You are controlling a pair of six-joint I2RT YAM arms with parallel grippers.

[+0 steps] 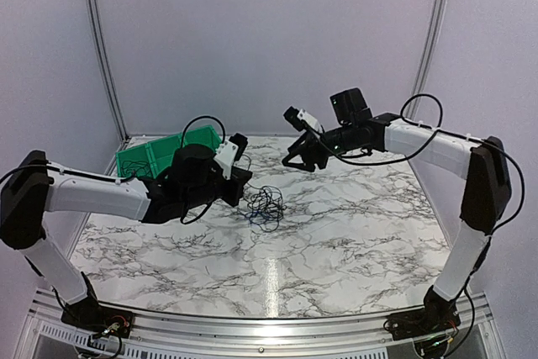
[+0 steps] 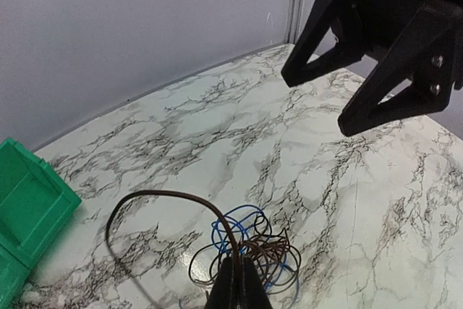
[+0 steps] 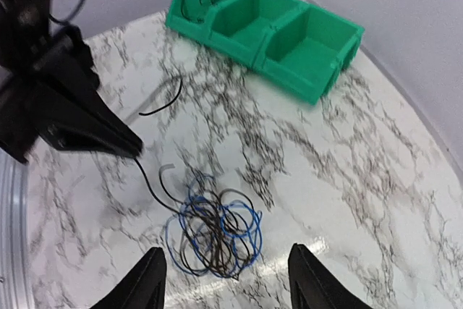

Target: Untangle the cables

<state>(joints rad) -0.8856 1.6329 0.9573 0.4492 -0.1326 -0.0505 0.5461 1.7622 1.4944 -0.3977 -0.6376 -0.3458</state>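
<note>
Pinching a strand of the cables [image 3: 213, 233], the left end effector [image 2: 237, 273] sits beside them; right end effector [image 3: 226, 265] gapes above.

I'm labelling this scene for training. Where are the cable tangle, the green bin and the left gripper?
cable tangle [image 3: 213, 233]: right wrist view, middle of the loops.
green bin [image 3: 289, 77]: right wrist view, its outer wall.
left gripper [image 3: 136, 151]: right wrist view, tips of its shut fingers, pinching one strand.

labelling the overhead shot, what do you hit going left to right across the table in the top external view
green bin → left gripper → cables → right gripper
</note>
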